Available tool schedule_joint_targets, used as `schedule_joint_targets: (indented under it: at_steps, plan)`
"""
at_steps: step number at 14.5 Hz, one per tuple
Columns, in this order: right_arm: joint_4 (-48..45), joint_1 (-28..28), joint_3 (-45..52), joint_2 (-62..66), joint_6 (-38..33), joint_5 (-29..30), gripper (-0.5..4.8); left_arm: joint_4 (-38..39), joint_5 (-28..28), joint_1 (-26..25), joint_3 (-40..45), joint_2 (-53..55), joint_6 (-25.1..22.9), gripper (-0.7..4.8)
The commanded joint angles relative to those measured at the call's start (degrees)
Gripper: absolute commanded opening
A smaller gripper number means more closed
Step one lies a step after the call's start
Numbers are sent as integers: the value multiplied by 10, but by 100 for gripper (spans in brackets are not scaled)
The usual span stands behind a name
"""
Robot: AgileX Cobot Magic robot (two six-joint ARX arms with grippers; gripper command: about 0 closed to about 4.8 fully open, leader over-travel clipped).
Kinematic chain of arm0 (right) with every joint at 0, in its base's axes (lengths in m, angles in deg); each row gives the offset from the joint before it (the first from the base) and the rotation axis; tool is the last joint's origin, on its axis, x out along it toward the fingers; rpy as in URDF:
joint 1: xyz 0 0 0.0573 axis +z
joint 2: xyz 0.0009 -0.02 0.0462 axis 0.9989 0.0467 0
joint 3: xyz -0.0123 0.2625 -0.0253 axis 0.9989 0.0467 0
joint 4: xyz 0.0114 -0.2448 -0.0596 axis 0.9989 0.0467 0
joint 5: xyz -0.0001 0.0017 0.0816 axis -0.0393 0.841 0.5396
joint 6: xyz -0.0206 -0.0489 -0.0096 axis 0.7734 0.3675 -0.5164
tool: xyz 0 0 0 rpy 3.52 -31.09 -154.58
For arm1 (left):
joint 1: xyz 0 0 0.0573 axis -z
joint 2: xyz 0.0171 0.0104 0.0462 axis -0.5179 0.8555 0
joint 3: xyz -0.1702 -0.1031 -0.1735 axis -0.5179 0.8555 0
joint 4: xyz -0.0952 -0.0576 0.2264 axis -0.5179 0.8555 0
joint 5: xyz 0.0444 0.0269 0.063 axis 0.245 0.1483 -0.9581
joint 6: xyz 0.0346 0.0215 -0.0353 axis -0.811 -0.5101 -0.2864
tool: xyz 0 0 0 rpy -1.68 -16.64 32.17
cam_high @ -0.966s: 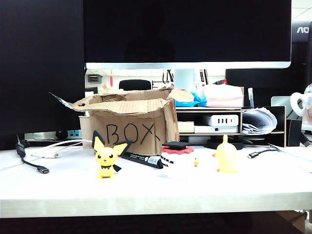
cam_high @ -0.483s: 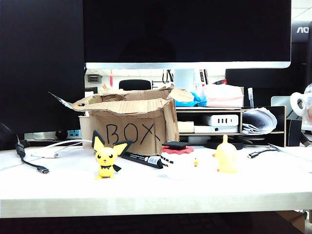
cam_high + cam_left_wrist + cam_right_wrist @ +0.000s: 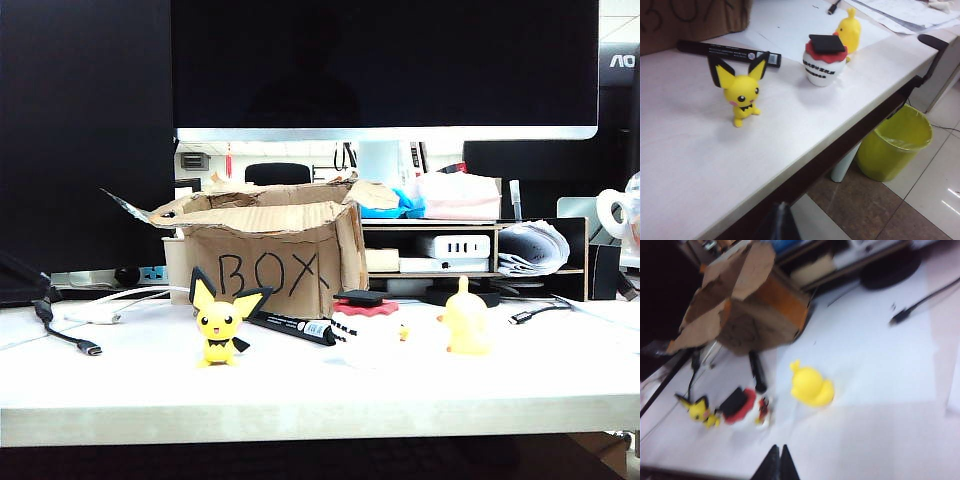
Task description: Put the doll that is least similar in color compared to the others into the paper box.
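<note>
left gripper point(image 3: 781, 220): off the table's near edge, short of the doll, fingers together, empty | right gripper point(image 3: 778, 462): above the table near the doll, fingers pressed together, empty | doll point(image 3: 366, 325): upright on table point(image 3: 300, 395), between two yellow dolls | marker point(image 3: 290, 327): just beside the doll | paper box point(image 3: 265, 250): behind the doll, flaps open
</note>
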Motion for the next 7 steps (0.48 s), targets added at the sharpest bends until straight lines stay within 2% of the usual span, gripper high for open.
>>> schedule_joint_targets:
  at_steps: [1,4,7]
  plan:
    - [30,0,-49,54,7,7,-6,-7,2,-1,0,0,0,-5]
    - [35,0,-137,170,41,19,-6,-7,2,-1,0,0,0,-5]
    - [98,55,-257,329,142,59,-6,-7,2,-1,-1,0,0,-5]
